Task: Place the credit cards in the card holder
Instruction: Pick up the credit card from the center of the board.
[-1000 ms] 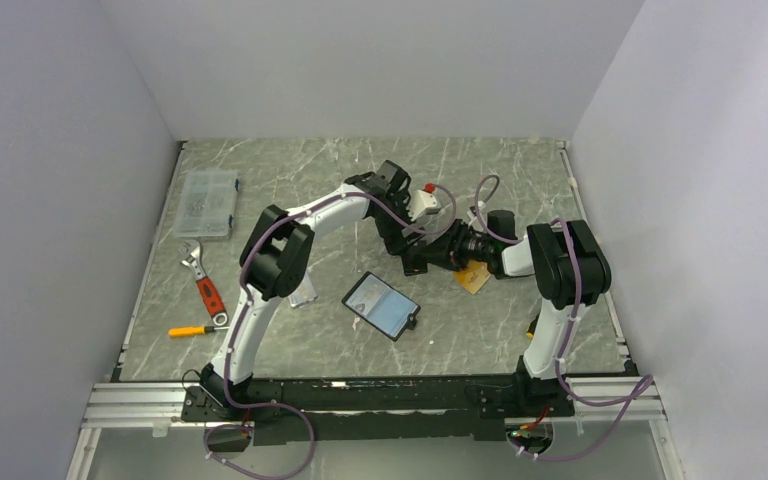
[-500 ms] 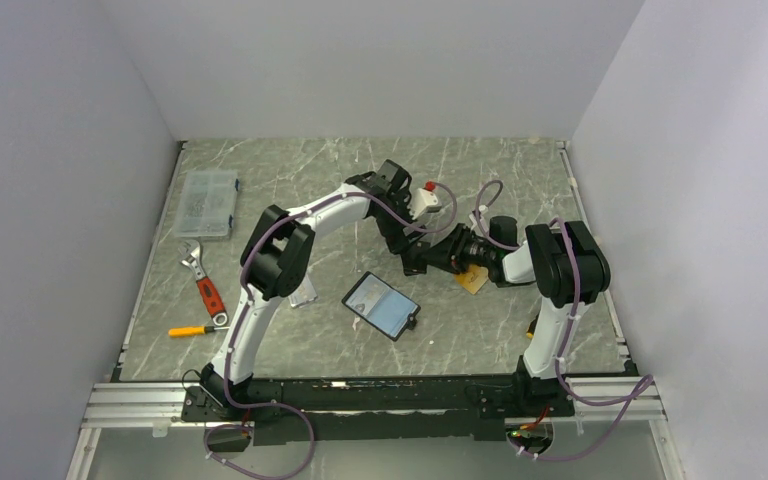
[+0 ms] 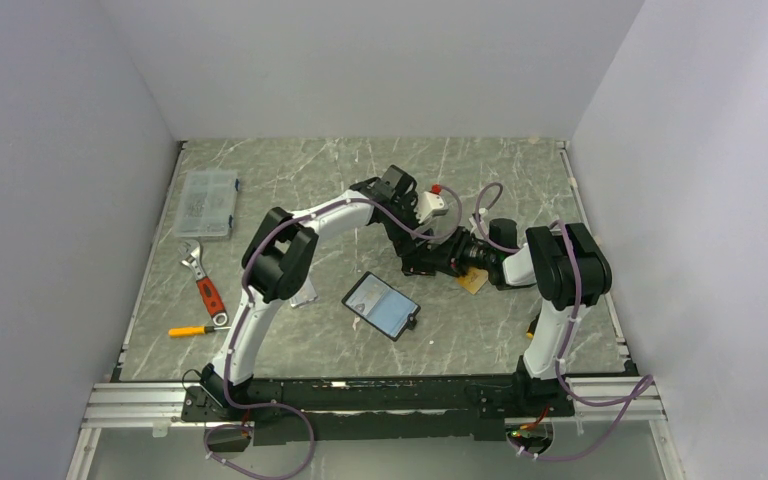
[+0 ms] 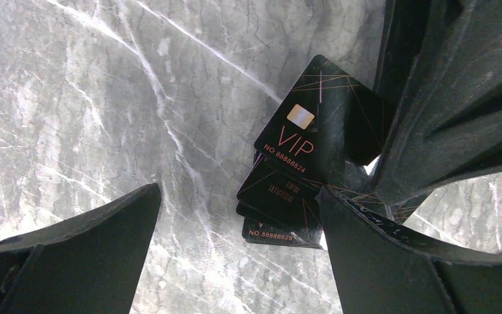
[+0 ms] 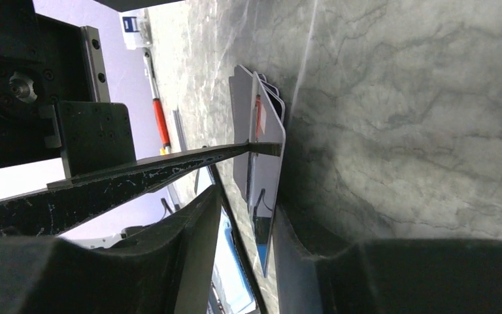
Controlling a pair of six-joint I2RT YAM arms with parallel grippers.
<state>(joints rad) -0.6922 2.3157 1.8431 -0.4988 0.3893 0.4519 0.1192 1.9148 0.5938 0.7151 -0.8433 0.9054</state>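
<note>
A stack of black credit cards (image 4: 281, 196) lies on the marble table, and the top "VIP" card (image 4: 301, 137) is tilted up. My left gripper (image 4: 238, 196) is open wide over the stack, and its right finger (image 5: 150, 176) touches the raised card. My right gripper (image 5: 245, 222) is low at the table with its jaws a little apart. The raised card's edge (image 5: 268, 176) stands between the jaws, against the table-side finger. An orange-tan card (image 3: 472, 282) lies beside the right gripper (image 3: 440, 260). The card holder (image 3: 381, 305) lies open in front of both grippers.
A clear box of screws (image 3: 207, 203) stands at the far left. A red-handled wrench (image 3: 205, 285) and an orange screwdriver (image 3: 195, 330) lie near the left edge. A small clear sleeve (image 3: 303, 293) lies by the left arm. Walls close in three sides.
My left wrist has shifted a little to the right. My right gripper has hardly moved, still close in under the left gripper.
</note>
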